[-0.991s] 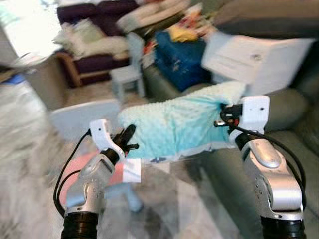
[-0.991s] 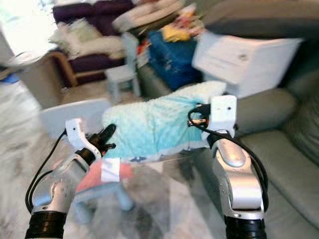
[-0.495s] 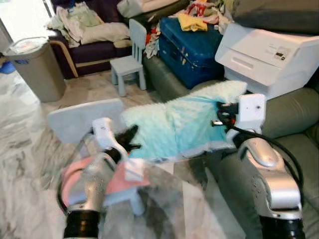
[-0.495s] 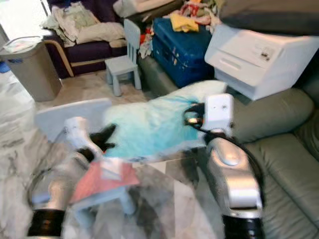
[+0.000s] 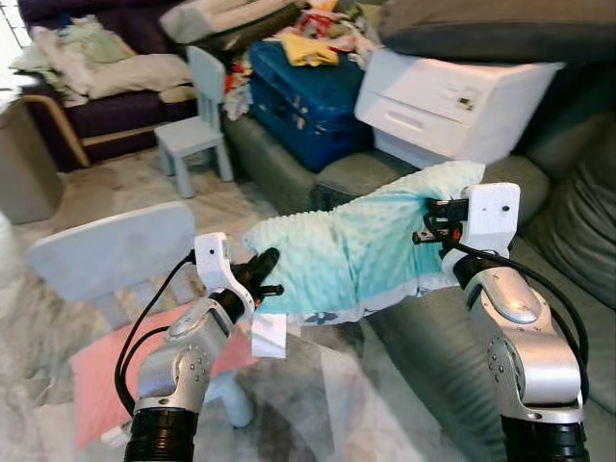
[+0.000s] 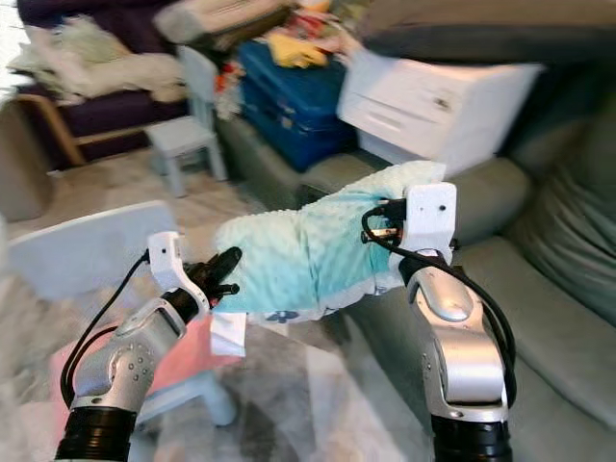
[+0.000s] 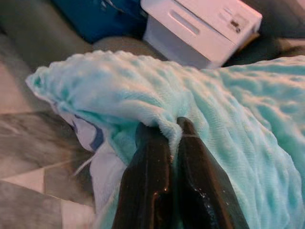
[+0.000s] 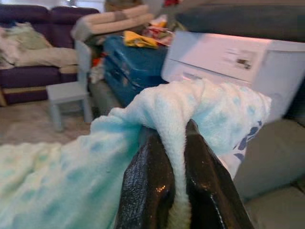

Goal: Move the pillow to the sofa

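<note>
Both sets of jaws are clamped on the pillow (image 5: 361, 252) — the left gripper (image 7: 164, 131) pinches a fold of its bumpy mint fabric between two black fingers (image 7: 147, 162), and the right gripper (image 8: 171, 131) bites a fold at the opposite end. In the head views the pillow hangs stretched between the two arms across the middle of the frame, its right end higher than its left, held in the air above the front edge of the grey-green sofa (image 5: 568, 318) and the marble floor (image 5: 318, 404). A white tag (image 5: 269, 335) dangles from its lower left edge.

Below the left arm, lower left, stands a small grey chair (image 5: 111, 252) with a pink cushion (image 5: 91, 371) on its seat. Behind the pillow, upper right, a white storage box sits on the sofa, with a blue suitcase (image 5: 303, 96) to its left. Farther back, upper left, are a second little chair (image 5: 197, 130) and a dark sofa (image 5: 67, 115) piled with laundry.
</note>
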Motion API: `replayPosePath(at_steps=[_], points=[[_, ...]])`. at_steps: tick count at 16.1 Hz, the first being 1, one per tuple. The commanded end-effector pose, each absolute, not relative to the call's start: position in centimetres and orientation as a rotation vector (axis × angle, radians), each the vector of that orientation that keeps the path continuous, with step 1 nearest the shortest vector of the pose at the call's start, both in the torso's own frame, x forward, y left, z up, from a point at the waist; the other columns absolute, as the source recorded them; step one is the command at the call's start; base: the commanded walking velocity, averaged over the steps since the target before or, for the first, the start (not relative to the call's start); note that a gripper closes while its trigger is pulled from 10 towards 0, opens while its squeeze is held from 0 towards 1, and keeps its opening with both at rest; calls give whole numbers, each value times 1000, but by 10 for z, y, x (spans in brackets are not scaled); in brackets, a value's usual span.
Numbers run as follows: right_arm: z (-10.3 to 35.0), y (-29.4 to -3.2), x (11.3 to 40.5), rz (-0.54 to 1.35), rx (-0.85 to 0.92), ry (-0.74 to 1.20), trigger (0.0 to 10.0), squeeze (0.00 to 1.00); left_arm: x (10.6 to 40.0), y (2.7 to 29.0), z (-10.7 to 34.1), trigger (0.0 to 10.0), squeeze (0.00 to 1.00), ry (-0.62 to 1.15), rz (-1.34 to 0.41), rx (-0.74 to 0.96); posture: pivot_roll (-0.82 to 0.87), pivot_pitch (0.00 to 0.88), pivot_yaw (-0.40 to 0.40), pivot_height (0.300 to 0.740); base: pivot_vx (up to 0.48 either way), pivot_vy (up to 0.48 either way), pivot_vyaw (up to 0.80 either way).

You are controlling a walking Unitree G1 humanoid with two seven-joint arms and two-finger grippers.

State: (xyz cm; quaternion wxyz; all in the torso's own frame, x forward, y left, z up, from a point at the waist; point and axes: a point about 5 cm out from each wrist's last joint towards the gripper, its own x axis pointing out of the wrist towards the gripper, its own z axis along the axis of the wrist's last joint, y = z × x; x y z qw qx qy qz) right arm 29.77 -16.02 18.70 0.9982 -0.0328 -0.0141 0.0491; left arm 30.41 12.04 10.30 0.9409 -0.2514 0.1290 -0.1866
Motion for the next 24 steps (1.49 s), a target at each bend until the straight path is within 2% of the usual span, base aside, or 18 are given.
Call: replayPosePath(at_steps=[1,7,24], points=[[193,-156,297,115,-66,-53,10000,0,308,124,110,10000,0,244,-370,-500,-124,0,29,740,0,0,-788],[193,-155,297,114,-63,-54,10000,0,308,124,110,10000,0,253,-366,-499,-125,0,30,740,0,0,-781],[192,-155,296,123,-80,-43,10000,0,298,110,105,10000,0,337,-467,-517,-125,0,23,740,0,468,0]])
